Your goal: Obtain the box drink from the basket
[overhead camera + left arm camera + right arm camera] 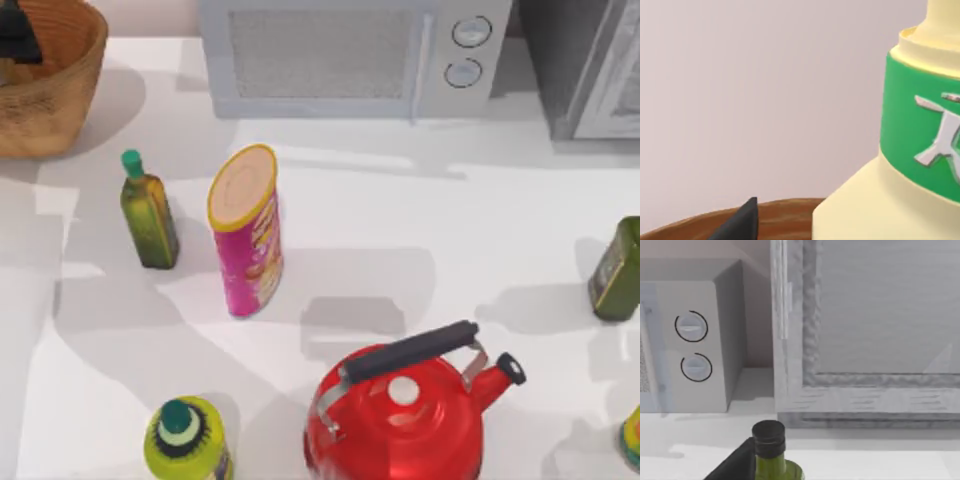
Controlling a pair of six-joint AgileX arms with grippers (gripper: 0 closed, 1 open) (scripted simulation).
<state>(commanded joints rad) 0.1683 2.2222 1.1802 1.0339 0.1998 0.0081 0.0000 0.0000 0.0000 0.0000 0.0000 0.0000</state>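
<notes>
A white table runs under a pale wall, and your work is at its far left corner. The box drink (865, 215), a pale yellow bottle-shaped container with a green band and grey lettering, stands up out of the light brown round wicker basket (60, 90). In the left wrist view its shoulder rises well above the brown rim. The left gripper (18, 35) hangs over the basket, close against the container, as you would expect for a lift straight out. One dark fingertip (740, 220) shows just above the rim beside the container, but you cannot tell how wide the pincer stands or whether it has hold.

Just outside the basket, towards you, stands a green-capped olive oil bottle (148, 215). Beyond it is a pink cylindrical crisps can (245, 235), so a low sweep that way risks a knock. The right gripper (730, 467) is parked at the opposite side from the basket, beside a dark-capped green bottle (772, 460).
</notes>
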